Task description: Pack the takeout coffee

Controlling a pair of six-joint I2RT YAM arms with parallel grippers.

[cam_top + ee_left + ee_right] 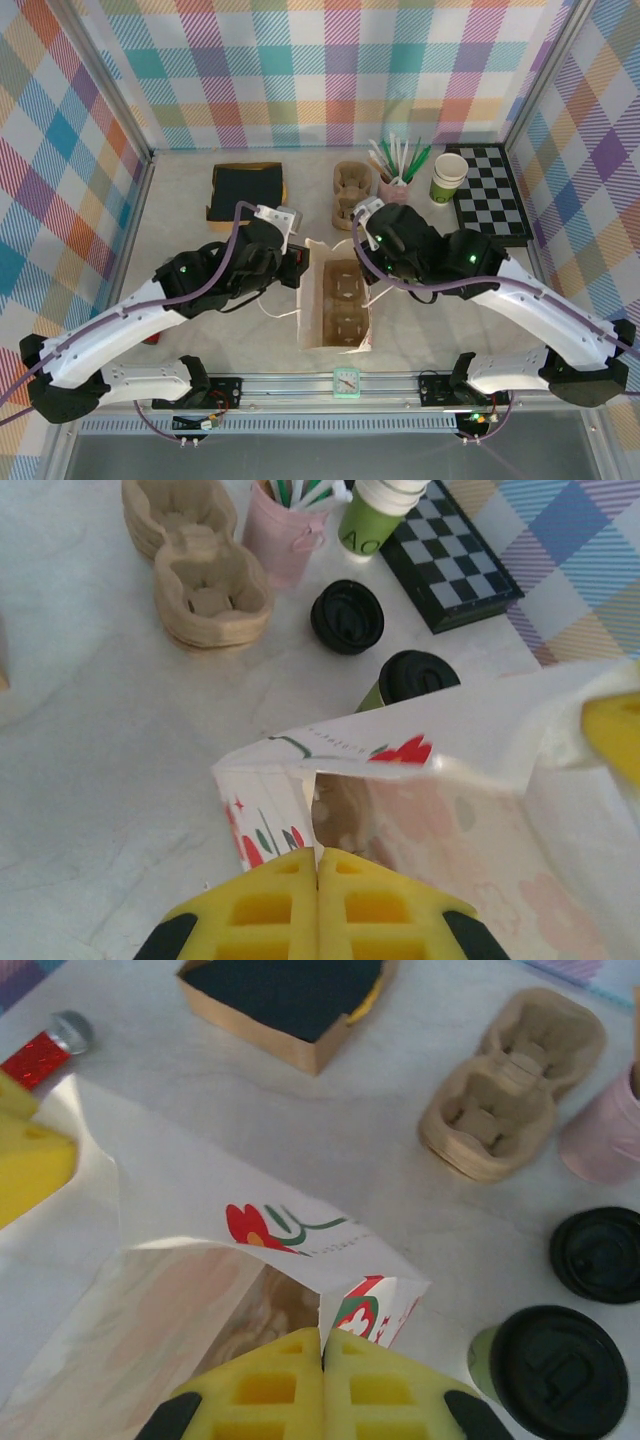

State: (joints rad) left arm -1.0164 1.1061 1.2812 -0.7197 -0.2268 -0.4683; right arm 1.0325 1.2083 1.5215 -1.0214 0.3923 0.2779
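- Both our grippers sit closest to their lenses. Our left gripper (318, 870), at the bottom edge of its wrist view, is clenched on one rim of the paper bag (309, 310). Our right gripper (322, 1350), at the bottom edge of its own view, is clenched on the opposite rim. With both pinching paper, we have no free tool for the cup. We judge that whichever one lets go may let its side of the mouth sag shut.
- In the centre of the overhead view the paper bag stands with its mouth pulled open between our arms. The paper looks thin, so pulling the rims too far apart could tear a folded corner or tip the bag.
- Inside the bag a brown cup carrier (345, 305) covers the floor. A cup lowered off centre could catch a ridge between the wells and topple.
- At the lower right of the right wrist view the takeout coffee (555, 1370) stands on the table, black lid on. It is outside the bag, just beside its corner, so it is not yet packed. That closeness worries us, because a swing of the bag or of our right arm could knock it over. Too hard a squeeze might also pop the lid.
- Near the coffee, at the right edge of that view, lies a loose black lid (600, 1253). We could nudge it or aim at it by mistake.
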